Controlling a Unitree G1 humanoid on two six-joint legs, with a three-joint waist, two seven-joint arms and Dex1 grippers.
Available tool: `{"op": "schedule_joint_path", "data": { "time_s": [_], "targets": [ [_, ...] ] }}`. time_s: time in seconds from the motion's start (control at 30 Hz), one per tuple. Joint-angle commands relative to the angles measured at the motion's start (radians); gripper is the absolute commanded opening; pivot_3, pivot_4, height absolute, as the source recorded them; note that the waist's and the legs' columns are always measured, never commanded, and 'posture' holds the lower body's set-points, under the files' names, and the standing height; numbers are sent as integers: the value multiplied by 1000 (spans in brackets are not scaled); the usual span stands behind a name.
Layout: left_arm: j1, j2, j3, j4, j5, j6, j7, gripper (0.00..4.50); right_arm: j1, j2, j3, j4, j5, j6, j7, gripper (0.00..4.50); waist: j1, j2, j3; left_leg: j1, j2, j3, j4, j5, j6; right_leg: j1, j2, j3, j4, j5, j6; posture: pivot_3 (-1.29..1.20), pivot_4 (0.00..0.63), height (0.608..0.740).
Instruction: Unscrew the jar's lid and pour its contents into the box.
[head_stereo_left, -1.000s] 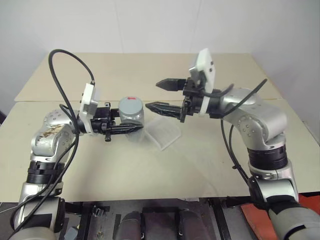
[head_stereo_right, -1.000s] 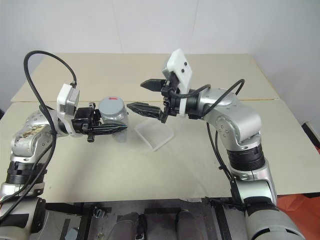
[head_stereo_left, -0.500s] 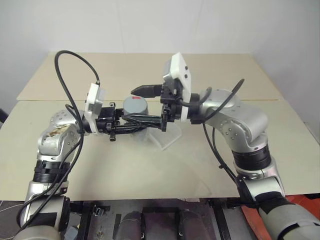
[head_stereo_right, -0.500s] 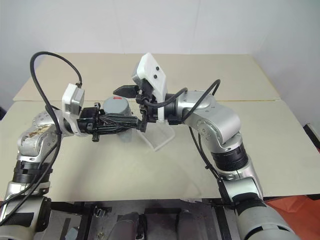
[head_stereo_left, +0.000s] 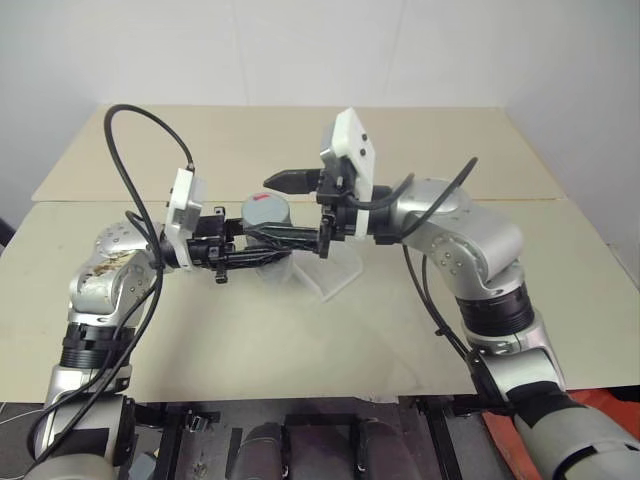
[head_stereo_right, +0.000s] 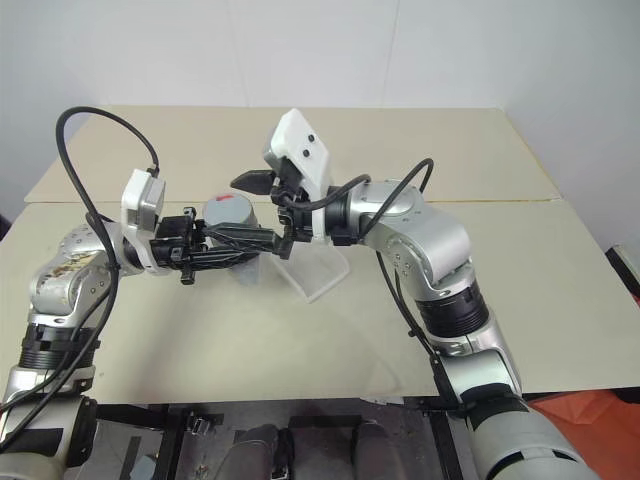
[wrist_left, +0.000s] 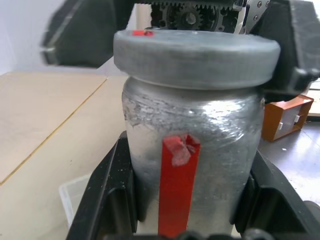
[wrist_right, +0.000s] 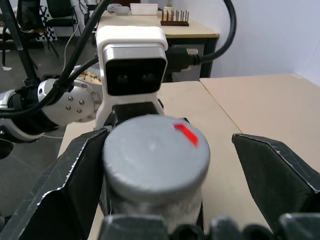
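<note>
My left end effector (head_stereo_left: 262, 256) is closed on the jar (wrist_left: 192, 150) and holds it upright above the counter (head_stereo_left: 300, 340), near the centre of the frame. My right end effector (head_stereo_left: 282, 206) is open, with one finger on each side of the grey lid (wrist_right: 155, 155); whether the fingers touch it, I cannot tell. The box (head_stereo_left: 335, 268) lies on the counter just right of the jar.
</note>
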Motion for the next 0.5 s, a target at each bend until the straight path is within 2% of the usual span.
{"op": "schedule_joint_path", "data": {
  "time_s": [0.03,0.5],
  "targets": [
    [-3,19,26,-37,-20,-7,-17,1924,-1,-37,-78,-19,4,-13,-6,4462,0,0,0,0,0,0,0,0,0,0,0,0,0,0,0,0,150,740],
    [-10,27,27,-36,-21,-5,-19,1924,34,-110,-103,-41,26,-8,6,4462,2,0,0,0,0,0,0,0,0,0,0,0,0,0,0,0,150,740]
  ]
}}
